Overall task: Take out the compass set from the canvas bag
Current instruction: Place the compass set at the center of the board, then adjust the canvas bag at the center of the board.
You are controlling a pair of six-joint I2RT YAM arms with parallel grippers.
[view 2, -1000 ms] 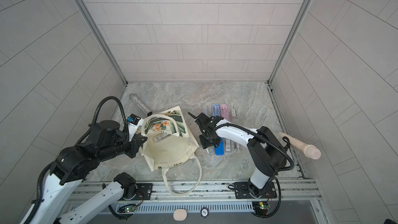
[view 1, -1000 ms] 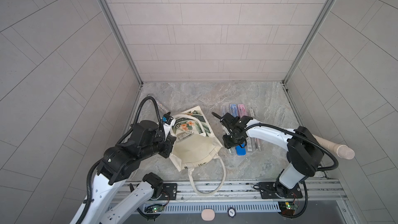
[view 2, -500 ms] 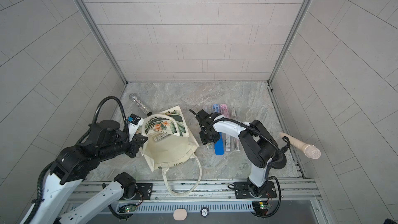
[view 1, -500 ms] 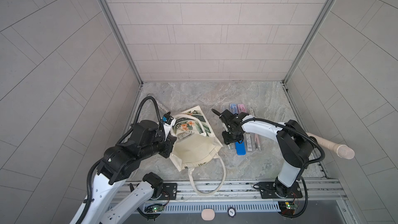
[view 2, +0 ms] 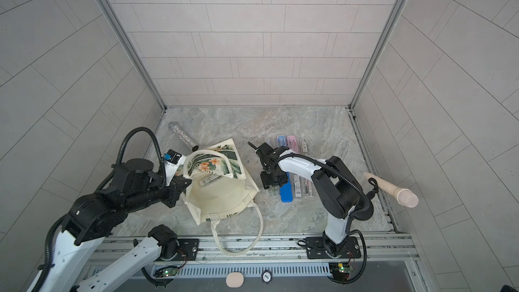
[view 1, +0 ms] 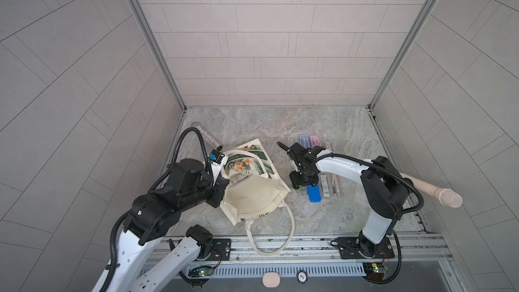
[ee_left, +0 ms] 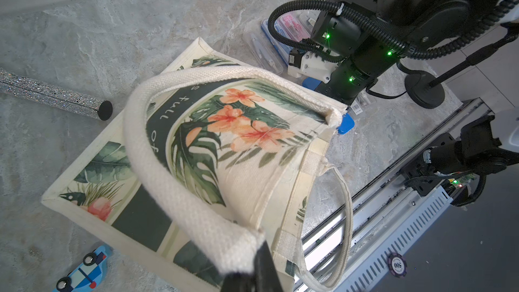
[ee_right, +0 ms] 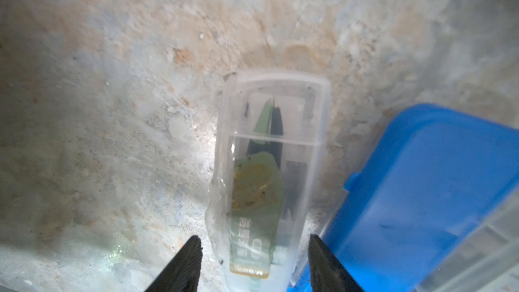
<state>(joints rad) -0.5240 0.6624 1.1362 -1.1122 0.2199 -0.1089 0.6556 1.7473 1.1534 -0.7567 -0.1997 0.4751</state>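
Now left hand (ee_left: 252,271) clamps the canvas bag (ee_left: 244,169); right hand (ee_right: 253,238) open astride the compass set (ee_right: 269,141)

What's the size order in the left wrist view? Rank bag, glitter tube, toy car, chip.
1. bag
2. glitter tube, though the frame cuts it off
3. toy car
4. chip

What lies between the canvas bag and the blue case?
Between canvas bag and blue case: a clear compass-set case lying flat, the open right gripper straddling it; clearest in the right wrist view.
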